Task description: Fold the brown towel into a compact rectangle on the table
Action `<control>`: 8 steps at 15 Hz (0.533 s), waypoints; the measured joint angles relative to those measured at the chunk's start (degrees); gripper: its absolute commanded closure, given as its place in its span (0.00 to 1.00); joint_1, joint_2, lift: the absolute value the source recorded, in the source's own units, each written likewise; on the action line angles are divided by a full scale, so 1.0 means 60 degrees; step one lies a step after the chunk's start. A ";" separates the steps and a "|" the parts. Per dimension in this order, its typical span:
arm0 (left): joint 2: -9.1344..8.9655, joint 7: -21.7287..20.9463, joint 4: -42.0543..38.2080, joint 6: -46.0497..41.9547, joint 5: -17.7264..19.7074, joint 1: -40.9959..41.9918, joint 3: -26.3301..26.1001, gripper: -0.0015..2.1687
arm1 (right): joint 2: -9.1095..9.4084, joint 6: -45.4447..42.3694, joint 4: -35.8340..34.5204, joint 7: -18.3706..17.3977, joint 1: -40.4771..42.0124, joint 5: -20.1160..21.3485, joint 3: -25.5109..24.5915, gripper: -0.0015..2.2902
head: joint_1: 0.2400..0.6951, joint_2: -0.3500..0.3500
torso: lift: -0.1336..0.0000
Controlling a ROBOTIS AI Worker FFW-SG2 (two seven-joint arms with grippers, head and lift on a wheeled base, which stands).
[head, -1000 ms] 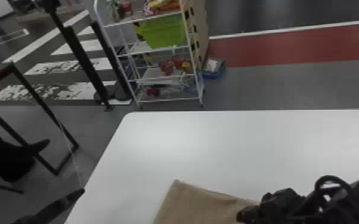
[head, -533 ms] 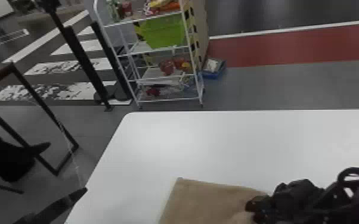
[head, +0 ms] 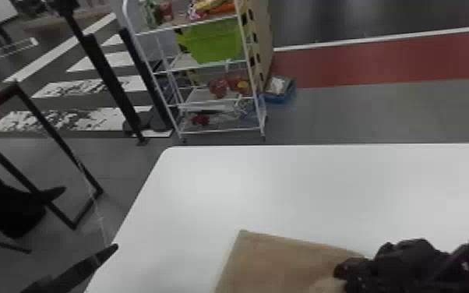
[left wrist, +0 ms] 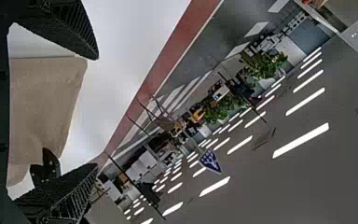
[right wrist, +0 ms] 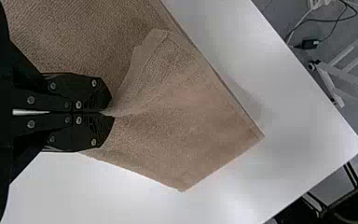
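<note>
Clamps a pinch of the brown towel (head: 280, 265) in the right end effector (head: 342, 270), with its flat black fingers together on the cloth. Gathers the cloth to a point right at those fingertips, with creases running out from the grip and a turned-over flap (right wrist: 154, 53) just beside them (rather rumpled, for a future rectangle). Has the towel lying on the white desk (head: 304, 187), reaching out to the robot's left of the right end effector, with a far corner ahead and to the left of the grip. Holds the left end effector (head: 85, 267) well to the left of the right one, near the desk's left edge, with its fingers apart. Frames part of the towel beyond those parted fingers in the left wrist view. Includes, past both end effectors and the desk's far edge, a white wire rack (head: 222, 131) with a bright green bin (head: 216, 45), plus a blue tray (head: 278, 97) on the floor just to the right of the rack. Adds a dark metal frame (head: 56, 134) beyond the left end effector and off to its left.
</note>
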 measured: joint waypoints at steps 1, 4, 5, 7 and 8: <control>0.0000 0.0000 0.0013 -0.0024 -0.0005 -0.0031 -0.0003 0.03 | -0.0311 0.0119 -0.0468 0.0000 0.0310 -0.0097 -0.0177 0.57 | 1.00 1.00 | 0.09; 0.0000 0.0000 0.0181 -0.0147 -0.0060 -0.0124 -0.0064 0.03 | -0.0766 0.0080 -0.0402 0.0000 0.1124 -0.0015 -0.0607 0.57 | 1.00 1.00 | 0.09; 0.0000 0.0000 0.0198 -0.0162 -0.0097 -0.0139 -0.0151 0.03 | -0.0746 -0.0030 -0.0066 0.0000 0.1201 0.0036 -0.0709 0.57 | 1.00 1.00 | 0.09; 0.0000 0.0000 0.0183 -0.0167 -0.0172 -0.0146 -0.0316 0.03 | -0.0653 -0.0199 -0.0047 0.0000 0.1210 -0.0156 -0.1100 0.57 | 1.00 1.00 | 0.09; 0.0000 0.0000 0.0156 -0.0167 -0.0215 -0.0145 -0.0381 0.03 | -0.0643 -0.0215 -0.0479 0.0000 0.1240 -0.0489 -0.1503 0.57 | 1.00 1.00 | 0.09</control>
